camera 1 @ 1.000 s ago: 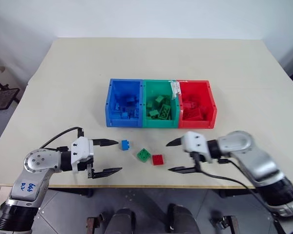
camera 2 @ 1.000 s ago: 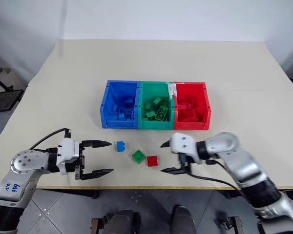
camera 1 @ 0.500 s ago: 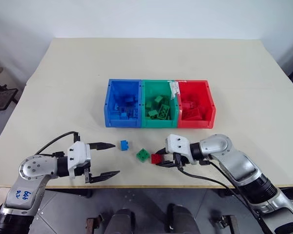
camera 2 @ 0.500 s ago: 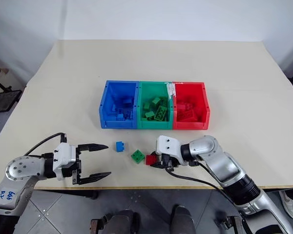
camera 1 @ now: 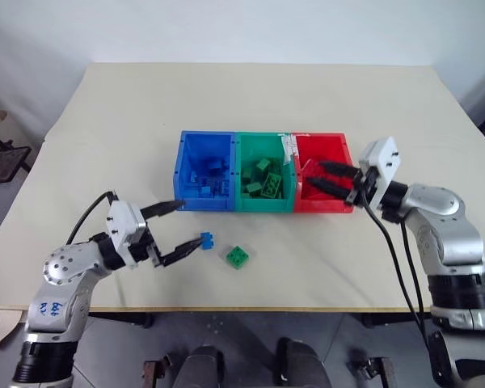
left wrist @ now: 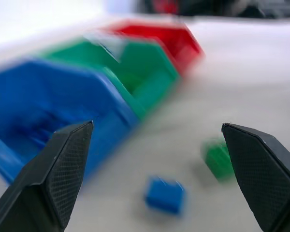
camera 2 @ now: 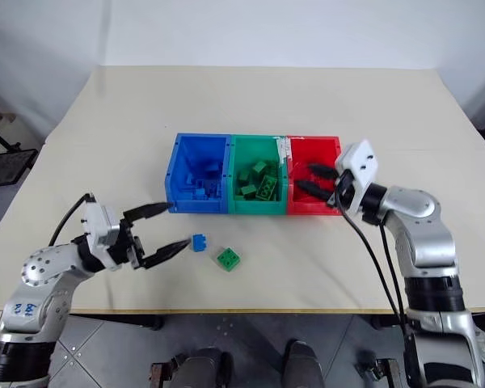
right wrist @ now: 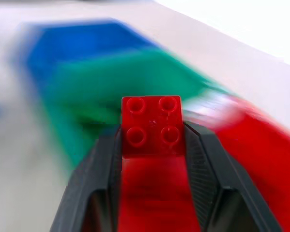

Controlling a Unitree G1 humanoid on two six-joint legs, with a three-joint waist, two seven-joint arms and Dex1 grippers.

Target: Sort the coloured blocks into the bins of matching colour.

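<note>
Red block (right wrist: 152,126): clamped in right gripper (camera 1: 326,178), over red bin (camera 1: 344,147).
Left gripper (camera 1: 178,229): fingers apart, near blue block (camera 1: 205,240).

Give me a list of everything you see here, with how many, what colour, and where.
Table: one, beige, under everything.
Joined open-top plastic bins: three, blue bin, green bin, red bin, in a row at mid-table, each holding bricks of its own colour.
Loose studded blue brick: one, in front of the blue bin.
Loose studded green brick: one, in front of the green bin.
Studded red brick: one, held over the red bin.
Left gripper: open, beside the blue brick.
Right gripper: shut on the red brick.
</note>
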